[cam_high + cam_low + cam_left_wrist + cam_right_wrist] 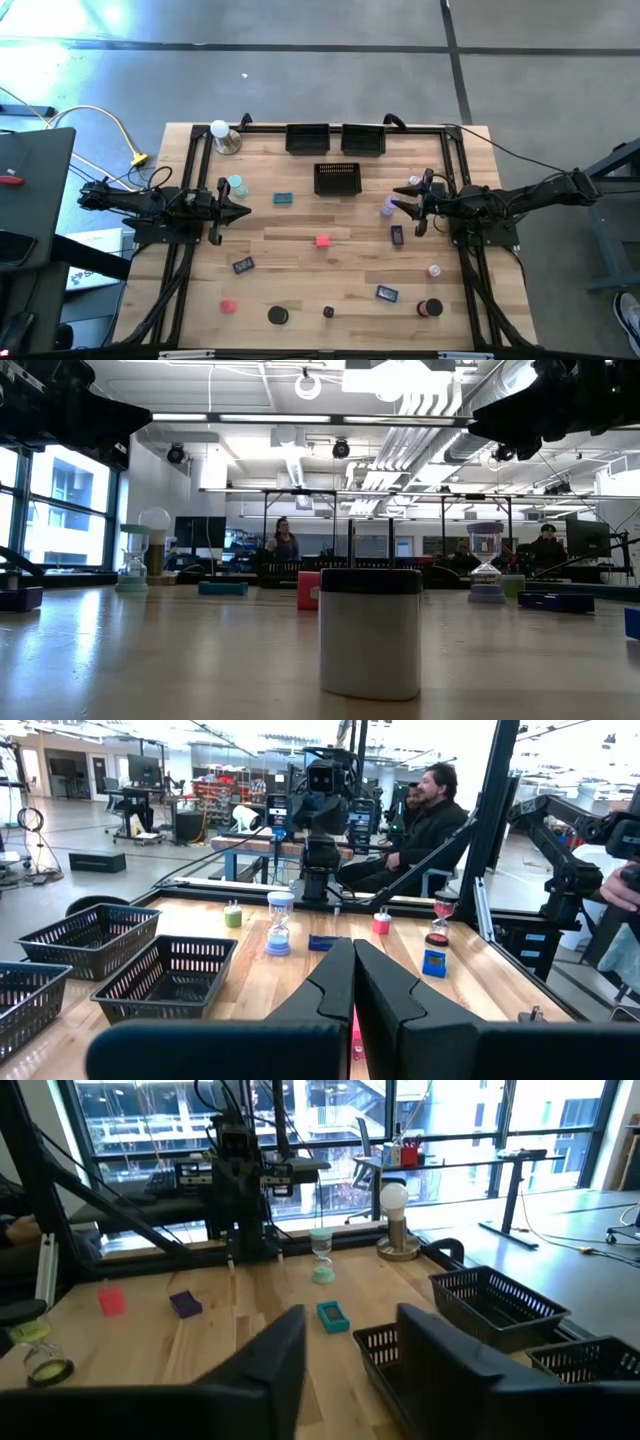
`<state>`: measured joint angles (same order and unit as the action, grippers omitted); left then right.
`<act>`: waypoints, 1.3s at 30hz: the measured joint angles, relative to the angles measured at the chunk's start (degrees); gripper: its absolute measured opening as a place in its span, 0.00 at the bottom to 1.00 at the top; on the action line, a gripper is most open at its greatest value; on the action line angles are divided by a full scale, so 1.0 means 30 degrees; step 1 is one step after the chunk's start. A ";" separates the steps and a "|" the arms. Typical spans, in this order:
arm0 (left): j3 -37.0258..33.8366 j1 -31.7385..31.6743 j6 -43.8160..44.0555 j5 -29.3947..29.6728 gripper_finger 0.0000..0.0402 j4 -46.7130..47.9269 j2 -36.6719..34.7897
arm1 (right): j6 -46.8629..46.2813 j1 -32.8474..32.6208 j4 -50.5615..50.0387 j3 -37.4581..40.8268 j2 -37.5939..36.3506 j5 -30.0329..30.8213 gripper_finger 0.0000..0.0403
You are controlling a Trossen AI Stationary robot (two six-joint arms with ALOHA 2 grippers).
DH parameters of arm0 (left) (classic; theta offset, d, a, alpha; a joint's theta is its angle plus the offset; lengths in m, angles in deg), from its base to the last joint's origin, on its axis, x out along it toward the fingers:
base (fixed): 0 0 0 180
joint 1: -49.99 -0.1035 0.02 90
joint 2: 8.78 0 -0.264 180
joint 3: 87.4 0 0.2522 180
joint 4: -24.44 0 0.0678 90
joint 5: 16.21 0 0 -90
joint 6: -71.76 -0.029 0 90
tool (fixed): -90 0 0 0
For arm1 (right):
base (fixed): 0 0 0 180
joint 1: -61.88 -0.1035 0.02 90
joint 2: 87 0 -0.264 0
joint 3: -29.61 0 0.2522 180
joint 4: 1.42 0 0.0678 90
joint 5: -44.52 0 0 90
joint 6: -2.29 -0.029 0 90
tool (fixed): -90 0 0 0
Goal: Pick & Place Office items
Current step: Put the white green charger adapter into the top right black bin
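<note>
Office items [322,241] strewn loose across the wooden table [300,280], none yet in the black mesh trays [337,178] at the far middle.

At the left: left gripper [240,210] hovering over the boards, clenched on nothing, fingers [330,990] pressed together. Probably parked shut simply for waiting, pointed inward at the work area.

Just beside its tip: teal hourglass-like piece [237,185] standing upright, then a teal block [284,198] lying flat. Nearer the front edge: dark blue block [242,265], red cube [228,306], black disc [278,315]. Well apart from one another, leaving room for fingers on either side of each.

In the middle: pink cube alone on bare wood, easy to reach from both sides.

Toward the right: lavender piece [388,208] upright, right by the fingertips of the right gripper [398,198]; touching or not, cannot tell. Released, with a clear gap between the fingers [280,1360] in the wrist view and nothing held. Seemingly opened to fit around that lavender piece, the closest target. Tall and narrow, so likely to tip if nudged off-centre.

Beyond it: another dark blue block [397,235], a blue block [387,293], and a red and black hourglass [430,308] near the front right.
</note>
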<state>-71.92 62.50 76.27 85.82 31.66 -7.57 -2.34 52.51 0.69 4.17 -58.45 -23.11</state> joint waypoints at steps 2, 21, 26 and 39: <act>-0.0006 -0.0001 0.0000 0.0000 0.00 0.0000 0.0000 | -0.0011 0.0000 0.0169 0.0000 -0.0020 0.0000 0.47; 0.0000 -0.0006 -0.0188 0.1483 0.05 0.0000 0.0007 | -0.8935 0.0834 -1.6842 -0.9568 0.2755 0.3060 0.66; 0.0000 -0.0011 0.0666 0.3718 0.22 -0.0431 0.0000 | -1.0461 0.2523 -2.0008 -1.1324 0.4100 0.2239 0.66; 0.0000 -0.0006 0.0459 0.3526 0.54 -0.0845 0.0007 | -0.8447 1.3285 -2.3376 -1.2808 0.7583 -0.5835 0.66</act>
<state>-71.92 62.48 77.65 96.40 29.12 -7.55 -27.68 92.37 -69.44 -34.25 -35.70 -40.61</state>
